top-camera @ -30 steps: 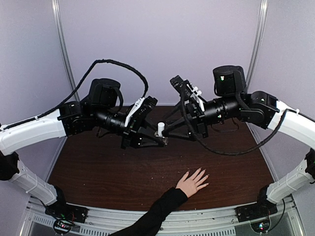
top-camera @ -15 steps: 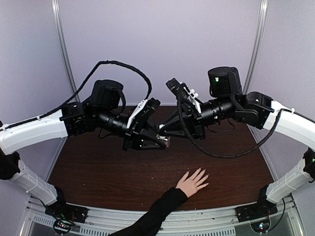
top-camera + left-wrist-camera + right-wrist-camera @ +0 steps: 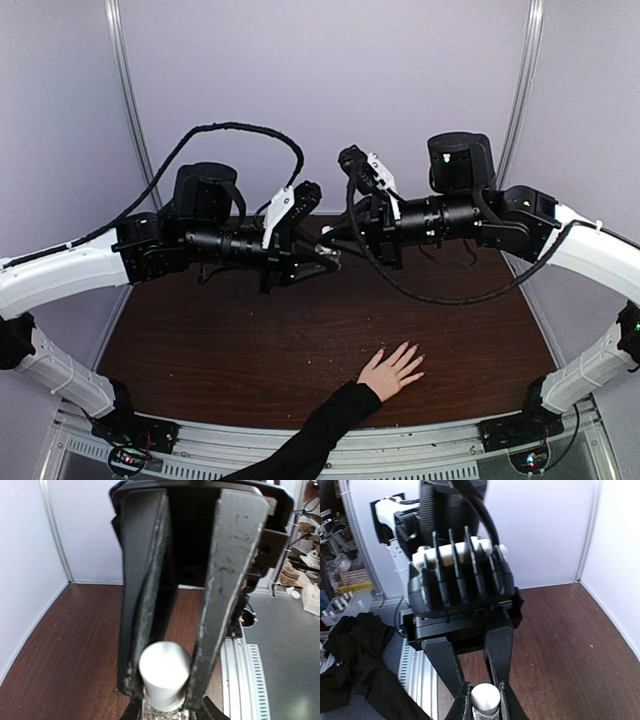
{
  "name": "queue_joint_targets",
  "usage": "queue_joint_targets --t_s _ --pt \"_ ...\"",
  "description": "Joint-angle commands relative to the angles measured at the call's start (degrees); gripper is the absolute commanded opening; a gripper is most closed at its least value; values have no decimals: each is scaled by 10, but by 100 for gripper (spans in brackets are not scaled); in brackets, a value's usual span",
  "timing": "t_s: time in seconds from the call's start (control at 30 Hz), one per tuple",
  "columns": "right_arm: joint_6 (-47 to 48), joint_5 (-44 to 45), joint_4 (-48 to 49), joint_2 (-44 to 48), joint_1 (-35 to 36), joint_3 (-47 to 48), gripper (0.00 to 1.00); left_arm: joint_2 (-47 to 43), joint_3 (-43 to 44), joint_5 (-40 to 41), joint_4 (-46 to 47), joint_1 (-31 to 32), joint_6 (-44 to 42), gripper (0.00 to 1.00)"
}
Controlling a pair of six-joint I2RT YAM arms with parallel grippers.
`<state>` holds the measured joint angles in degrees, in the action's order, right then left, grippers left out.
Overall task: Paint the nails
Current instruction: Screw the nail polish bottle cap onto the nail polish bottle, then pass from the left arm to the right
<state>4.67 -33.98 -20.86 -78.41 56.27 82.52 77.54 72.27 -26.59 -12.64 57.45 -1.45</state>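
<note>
Above the middle of the table my two grippers meet tip to tip around a small glittery glass bottle (image 3: 161, 713) with a white cap (image 3: 164, 672). My left gripper (image 3: 164, 714) is shut on the bottle's glass body. My right gripper (image 3: 484, 703) is shut on the white cap (image 3: 485, 695); its long black fingers (image 3: 227, 580) fill the left wrist view. In the top view the left gripper (image 3: 328, 262) and right gripper (image 3: 335, 240) hide part of the bottle. A hand (image 3: 390, 372) lies flat near the front, fingers spread; the nails (image 3: 414, 354) are tiny pale tips.
The hand's black sleeve (image 3: 320, 430) runs down over the metal rail (image 3: 420, 445) at the near edge. The dark wooden table (image 3: 210, 340) is walled by pale panels at the back and sides. Black cables (image 3: 240, 130) loop above both arms.
My right gripper has closed on the white cap, which now barely shows from above. Both arms have moved a little with the bottle between them. The hand has not moved.
</note>
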Motion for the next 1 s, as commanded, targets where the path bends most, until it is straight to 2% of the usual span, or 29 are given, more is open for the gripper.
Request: queue_joint_targets --t_s 0.0,0.07,0.1,0.2,0.4,0.6,0.77,0.97 --pt "-34 134 -31 26 0 -7 5 -11 -7 169 84 -12 13 0" --pt "-31 117 -31 26 0 -3 33 -1 4 171 71 -13 12 0" --pt "-29 99 -31 26 -2 -1 42 4 12 159 64 -12 6 0" --pt "-25 69 -32 32 -4 0 52 15 19 101 46 -12 -8 0" --pt "-31 65 -37 43 -10 0 55 17 22 42 25 -12 -27 0" --pt "-33 43 -60 22 -10 21 53 30 39 -32 0 -11 -42 0" --pt "-32 25 -66 9 -10 30 50 39 49 -52 -16 -6 -52 0" --pt "-34 17 -68 -3 -10 35 37 47 57 -53 -25 -4 -55 0"
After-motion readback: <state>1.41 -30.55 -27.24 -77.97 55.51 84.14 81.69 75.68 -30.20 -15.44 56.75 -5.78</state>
